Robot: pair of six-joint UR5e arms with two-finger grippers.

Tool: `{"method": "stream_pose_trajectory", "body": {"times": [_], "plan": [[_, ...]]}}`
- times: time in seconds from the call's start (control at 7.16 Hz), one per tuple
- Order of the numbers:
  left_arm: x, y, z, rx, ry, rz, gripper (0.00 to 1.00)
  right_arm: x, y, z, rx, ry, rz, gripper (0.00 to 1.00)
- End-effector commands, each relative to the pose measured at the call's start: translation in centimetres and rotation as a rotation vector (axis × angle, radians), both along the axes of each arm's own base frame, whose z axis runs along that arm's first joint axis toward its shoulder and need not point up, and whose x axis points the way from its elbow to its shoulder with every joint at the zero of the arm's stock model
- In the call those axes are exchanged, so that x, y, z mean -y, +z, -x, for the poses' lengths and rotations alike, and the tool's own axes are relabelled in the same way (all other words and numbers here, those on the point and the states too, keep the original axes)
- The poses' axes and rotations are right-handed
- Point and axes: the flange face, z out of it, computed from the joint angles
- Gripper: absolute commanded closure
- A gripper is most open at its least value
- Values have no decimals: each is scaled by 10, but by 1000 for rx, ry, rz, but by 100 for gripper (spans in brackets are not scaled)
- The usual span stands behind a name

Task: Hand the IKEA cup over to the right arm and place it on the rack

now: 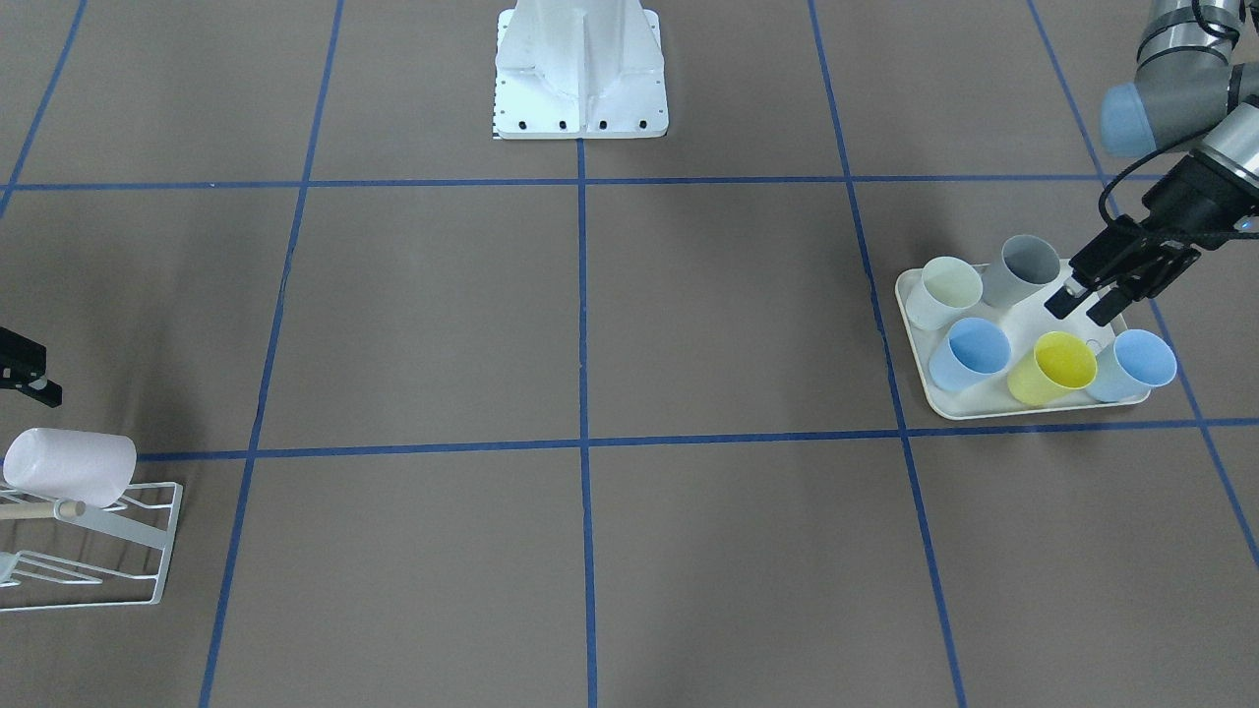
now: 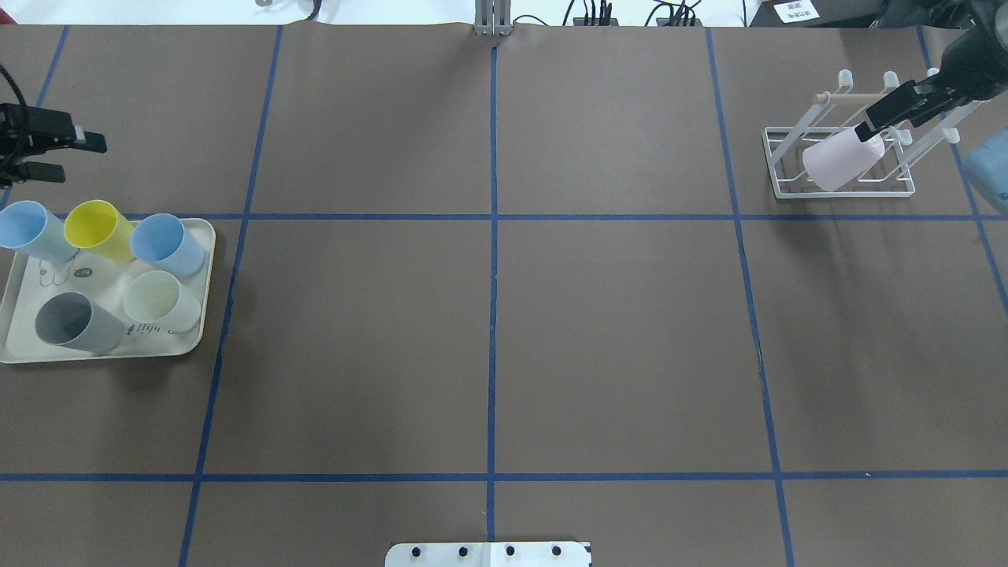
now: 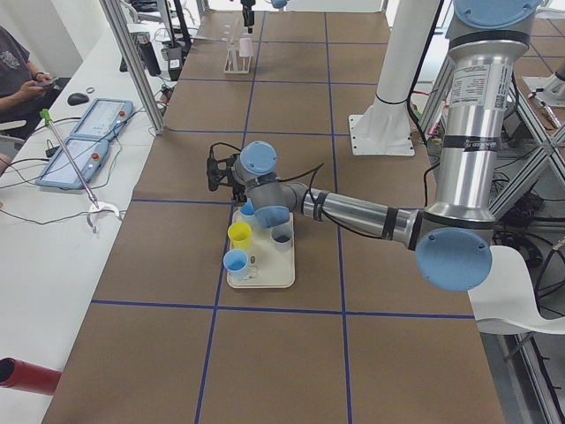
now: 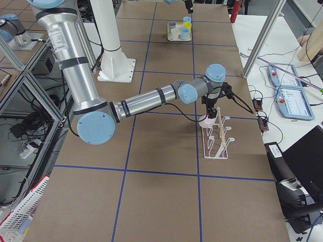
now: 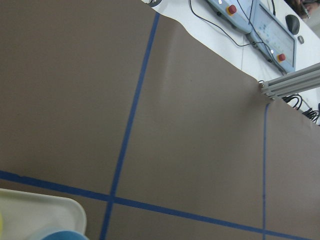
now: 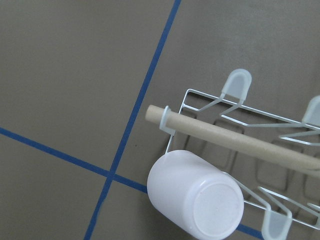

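Brown paper crossed by blue tape lines covers the whole table, and most of it lies bare between my two arms. The pale pink cup (image 2: 841, 160) hangs mouth-down on a prong of the rack (image 2: 846, 194), tilted, its flat base facing my right wrist camera and its wall just under the wooden rod (image 6: 235, 137). My right gripper (image 1: 44, 378) sits just beside it with fingers parted and nothing between them. I judge this cup placed.

My left gripper (image 1: 1082, 309) is also spread and empty. It hangs above the operators' side of the cream tray (image 2: 197, 331) and touches none of the five cups: two blue, one yellow (image 2: 96, 230), one grey, one pale green.

These cups look like thin smooth plastic. I expect them to be light and stiff enough at the rim, but slick and easy to squash mid-wall. I would pinch the wall near the rim, one finger inside and one outside, with modest force.

The cups stand close together, so a finger going down outside one could nudge its neighbour. The yellow one is hemmed between the two blues. The tray sits near my left end of the table and the rack near my right end, well apart. The wide middle gives open room for a hand-over.
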Motion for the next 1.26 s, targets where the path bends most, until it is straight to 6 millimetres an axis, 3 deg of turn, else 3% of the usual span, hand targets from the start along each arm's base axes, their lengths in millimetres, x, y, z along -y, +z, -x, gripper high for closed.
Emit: {"method": "stream_pose_trajectory", "body": {"times": [0.0,0.28,0.56,0.84,0.98,1.12], "plan": [[-37,63,25,138,63,-81,0,-25,-3,-9,5,3,-14,1],[-44,91,31,233,118,-52,0,-29,-3,-10,4,4,-20,1],[-47,107,20,277,166,35,0,-33,-2,-10,5,2,-18,1],[-31,127,54,418,202,-20,0,-33,1,-10,4,2,-13,1],[-13,123,52,460,224,-27,0,-33,1,-10,2,3,-14,1],[-6,141,49,470,236,0,0,-33,1,-9,2,1,-12,1]]}}
